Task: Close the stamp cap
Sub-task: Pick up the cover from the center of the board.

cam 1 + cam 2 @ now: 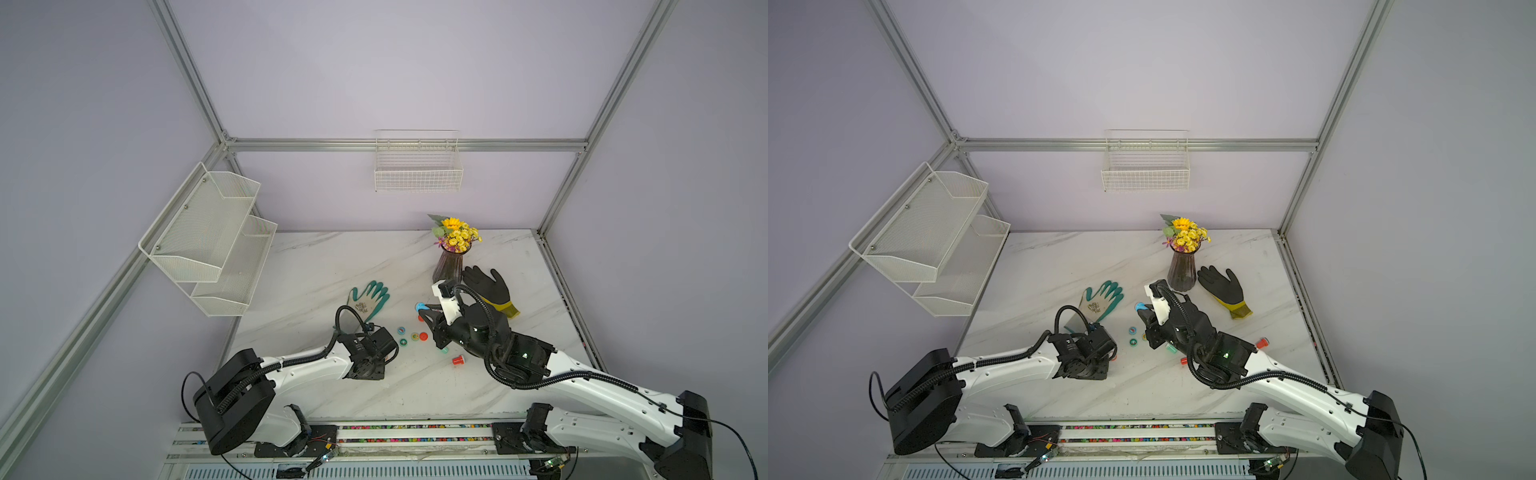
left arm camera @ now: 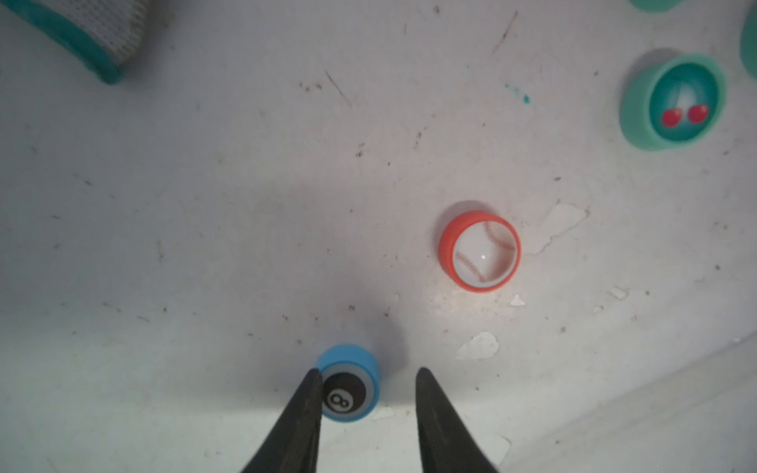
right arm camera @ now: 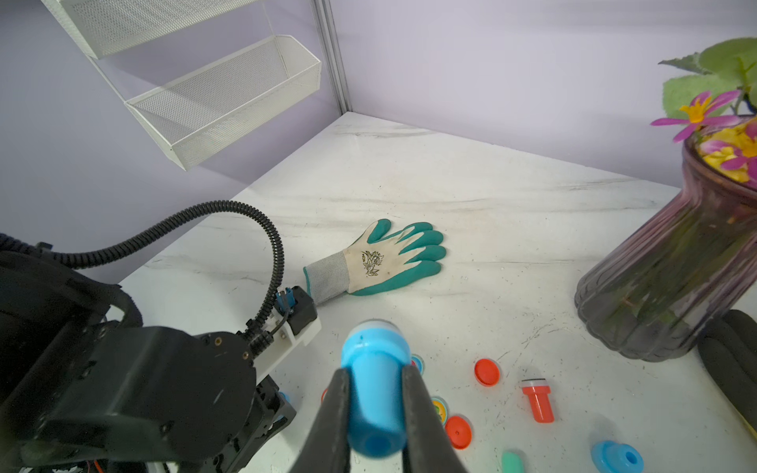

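While held off the table (image 1: 332,266), gripped by the narrow barrel in right gripper (image 3: 375,373), both fingers pressed tight on its sides: stamp (image 3: 375,352), blue, wide white-rimmed end pointing away from the wrist. Shows in both top views as a blue tip ahead of that gripper, between green glove (image 1: 368,300) and vase (image 1: 446,268). Lying on the table between the fingers of left gripper (image 2: 367,372): cap (image 2: 347,387), blue, eight-ball picture facing up. Fingers there parted, not clamped; one at the cap's edge, the other clear of it with bare table in the gap. Contact at that edge: cannot tell. Hidden under the left wrist in both top views. Stamp and cap apart, each at its own gripper, cap not yet on. Near the cap, resting on the table: red cap (image 2: 479,250) with a baseball picture; farther off, teal cap (image 2: 674,102) with cherries. Scattered between the two arms: small caps (image 1: 402,331); by the right arm, red stamp (image 1: 458,360) on its side. Just beside the vase, flat on the table: black glove (image 1: 492,286). In the vase: yellow and purple flowers (image 1: 455,235). On the left wall: mesh rack (image 1: 208,232)
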Controlling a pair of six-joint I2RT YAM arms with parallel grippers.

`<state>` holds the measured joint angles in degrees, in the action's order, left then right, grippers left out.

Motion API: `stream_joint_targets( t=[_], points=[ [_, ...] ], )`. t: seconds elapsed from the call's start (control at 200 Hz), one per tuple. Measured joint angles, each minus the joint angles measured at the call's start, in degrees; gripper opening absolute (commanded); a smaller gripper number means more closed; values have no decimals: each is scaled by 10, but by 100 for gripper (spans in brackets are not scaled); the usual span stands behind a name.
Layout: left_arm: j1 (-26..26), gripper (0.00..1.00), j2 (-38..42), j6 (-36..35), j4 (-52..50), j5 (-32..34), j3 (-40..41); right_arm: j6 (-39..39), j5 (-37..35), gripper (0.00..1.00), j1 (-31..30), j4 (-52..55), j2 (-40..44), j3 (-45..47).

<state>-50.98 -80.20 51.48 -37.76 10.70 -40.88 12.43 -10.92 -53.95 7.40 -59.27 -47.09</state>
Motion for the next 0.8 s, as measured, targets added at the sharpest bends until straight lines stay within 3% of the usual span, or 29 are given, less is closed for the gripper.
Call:
stream_joint_targets(
  t=[0.33,0.8],
  points=[
    [7,37,23,-1,7,-4,12,4,3,0,0,0,-3,-7],
    [7,38,4,-18,-64,-3,-50,4,4,0,0,0,-12,-17]
  ],
)
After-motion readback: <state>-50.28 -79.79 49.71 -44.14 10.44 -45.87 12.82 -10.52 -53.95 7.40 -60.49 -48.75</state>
